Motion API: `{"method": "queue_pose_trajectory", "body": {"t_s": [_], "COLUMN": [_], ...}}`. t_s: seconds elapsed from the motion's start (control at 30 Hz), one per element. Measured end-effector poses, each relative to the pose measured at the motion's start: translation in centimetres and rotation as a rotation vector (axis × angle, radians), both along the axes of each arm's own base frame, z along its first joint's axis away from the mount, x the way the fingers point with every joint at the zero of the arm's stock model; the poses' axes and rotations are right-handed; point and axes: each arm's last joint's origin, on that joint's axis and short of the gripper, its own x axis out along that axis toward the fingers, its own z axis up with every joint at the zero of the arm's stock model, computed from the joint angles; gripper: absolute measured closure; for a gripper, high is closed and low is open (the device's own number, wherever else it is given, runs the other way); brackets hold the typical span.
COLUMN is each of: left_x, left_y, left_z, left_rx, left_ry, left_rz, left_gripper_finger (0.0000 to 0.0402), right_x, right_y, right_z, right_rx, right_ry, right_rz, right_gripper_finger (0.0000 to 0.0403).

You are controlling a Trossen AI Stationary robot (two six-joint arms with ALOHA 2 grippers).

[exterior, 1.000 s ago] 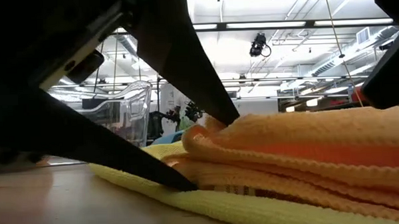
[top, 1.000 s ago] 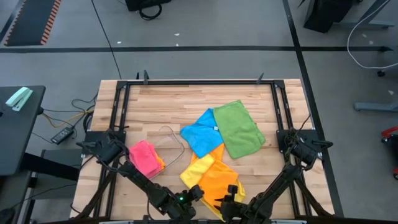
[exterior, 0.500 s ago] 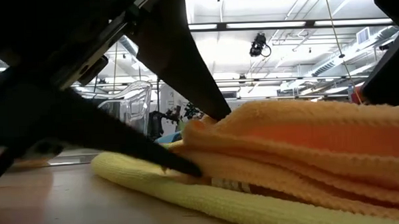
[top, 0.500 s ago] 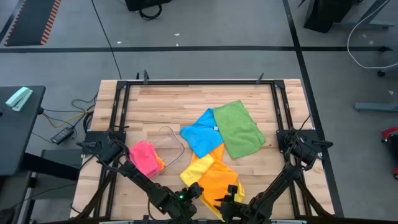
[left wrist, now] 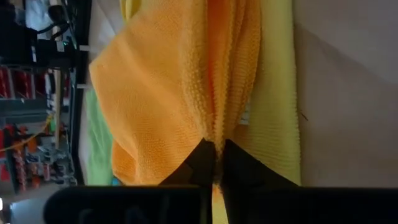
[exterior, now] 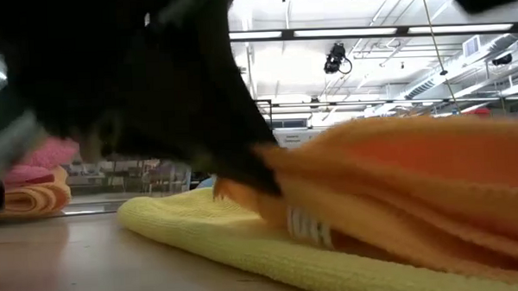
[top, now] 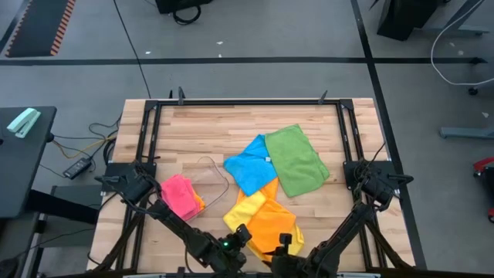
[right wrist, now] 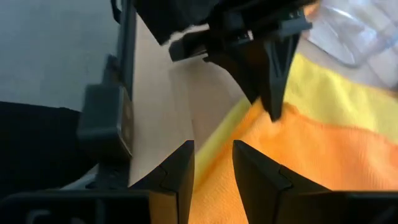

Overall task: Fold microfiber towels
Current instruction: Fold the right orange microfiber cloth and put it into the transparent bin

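left gripper (left wrist: 216, 163): at the near edge of the desk (top: 201, 127), fingers pinched tight on a bunched edge of the orange towel (top: 275, 225); the cloth gathers into a ridge right at the tips, so the hold looks meant for lifting that edge over.
right gripper (right wrist: 213, 163): just right of the left one, at the same near edge, fingers a narrow gap apart, hovering over the orange cloth and holding nothing; probably waiting to take a second corner.
orange towel: near middle of the desk, crumpled, lying partly on the yellow towel (top: 242, 208); in the low view its pinched edge is raised off the yellow one.
yellow towel: under and to the left of the orange one, flat on the wood.
blue towel (top: 251, 164): farther back, centre, spread loosely, its near edge meeting the yellow and orange cloths.
green towel (top: 296, 159): just right of the blue one, touching it, spread out.
pink towel (top: 179, 194): left side, already folded into a small stack with an orange layer beneath, beside the clear tray (top: 210, 176).
step: start of a fold on the orange towel; the blue, green and yellow ones look not yet folded.
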Motion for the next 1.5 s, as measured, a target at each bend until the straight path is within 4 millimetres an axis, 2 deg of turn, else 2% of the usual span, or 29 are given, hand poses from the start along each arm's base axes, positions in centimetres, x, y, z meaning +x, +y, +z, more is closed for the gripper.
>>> {"method": "queue_pose_trajectory", "body": {"t_s": [0.23,0.37,0.5,0.7,0.8,0.9,1.13,1.33,1.5], "left_x": [1.1,2.3,4.0,5.7,6.4,7.1,8.9,10.5,11.3], "left_y": [1.2,2.3,3.4,4.9,5.8,7.1,10.4,13.0,14.6], "left_z": [0.5,1.0,3.2,7.3,8.7,8.9,8.3,8.0,7.9], "left_rx": [-0.013,-0.011,-0.094,-0.115,-0.178,-0.241,-0.360,-0.463,-0.465], "left_ry": [0.050,0.082,0.088,0.139,0.183,0.230,0.280,0.283,0.258], "left_rz": [0.017,0.010,0.028,0.092,0.087,0.079,0.118,0.117,0.119], "left_gripper_finger": [0.0388,0.0388,0.0389,0.0362,0.0373,0.0390,0.0381,0.0390,0.0377], "right_x": [0.1,-0.6,-1.3,-1.9,-2.6,-3.5,-6.2,-7.0,-7.0], "right_y": [0.0,-0.3,-0.4,-1.3,-2.2,-3.3,-4.4,-4.9,-5.5], "right_z": [0.2,1.6,3.0,5.1,6.5,8.2,10.7,10.9,7.8], "right_rx": [-0.028,-0.011,0.015,0.035,0.045,0.074,0.100,0.069,-0.013], "right_ry": [0.008,0.031,0.029,0.059,0.075,0.072,0.063,0.051,0.121], "right_rz": [0.024,0.024,0.017,0.001,-0.036,-0.104,-0.187,-0.225,-0.237], "right_gripper_finger": [0.0284,0.0269,0.0245,0.0214,0.0210,0.0211,0.0216,0.0217,0.0217]}}
